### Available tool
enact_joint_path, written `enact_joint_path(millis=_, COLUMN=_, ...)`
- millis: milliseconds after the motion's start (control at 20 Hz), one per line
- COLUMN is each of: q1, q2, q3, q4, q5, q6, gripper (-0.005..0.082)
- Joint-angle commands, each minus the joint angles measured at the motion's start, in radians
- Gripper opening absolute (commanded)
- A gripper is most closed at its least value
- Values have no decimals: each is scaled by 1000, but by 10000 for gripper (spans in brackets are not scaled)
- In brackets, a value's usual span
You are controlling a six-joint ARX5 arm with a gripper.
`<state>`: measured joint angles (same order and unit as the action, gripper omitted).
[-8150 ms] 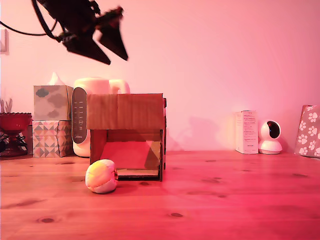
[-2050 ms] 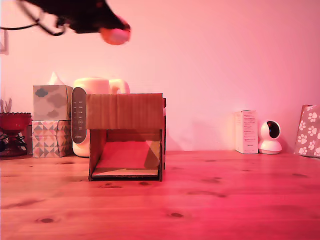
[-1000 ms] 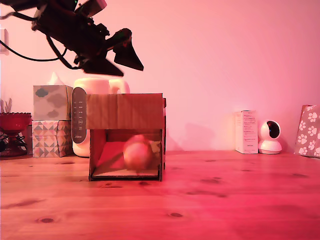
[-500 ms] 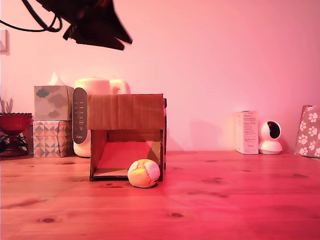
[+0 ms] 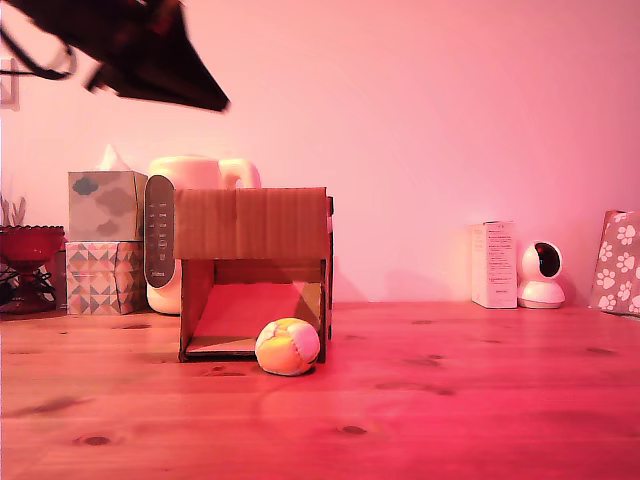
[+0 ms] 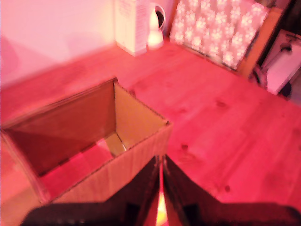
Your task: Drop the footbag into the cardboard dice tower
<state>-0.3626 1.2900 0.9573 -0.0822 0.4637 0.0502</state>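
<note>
On table just before cardboard dice tower sits footbag; pincer above, nearly closed, empty.

The dark gripper is blurred and cut off by the exterior view's top and left edges. The cream, yellow and orange stitched footbag is glimpsed in the wrist view only as a sliver between the near-closed fingers. The red bowl is cropped at the exterior view's left edge.
</note>
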Motion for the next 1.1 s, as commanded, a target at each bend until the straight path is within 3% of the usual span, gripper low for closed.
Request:
enact_joint_path(millis=0, q1=14, q2=-40, q3=-92, q4=69, q5=-2, q6=-40, gripper=-24)
enact_joint_path(millis=150, q1=23, q2=-114, q3=-237, q4=180, q5=-3, q6=-74, gripper=-24)
enact_joint_path(millis=550, q1=100, q2=-288, q3=-495, q4=292, q5=-64, q6=-133, gripper=-24)
enact_joint_path(millis=1050, q1=196, q2=-677, q3=-690, q4=210, q5=-137, q6=-183, gripper=-24)
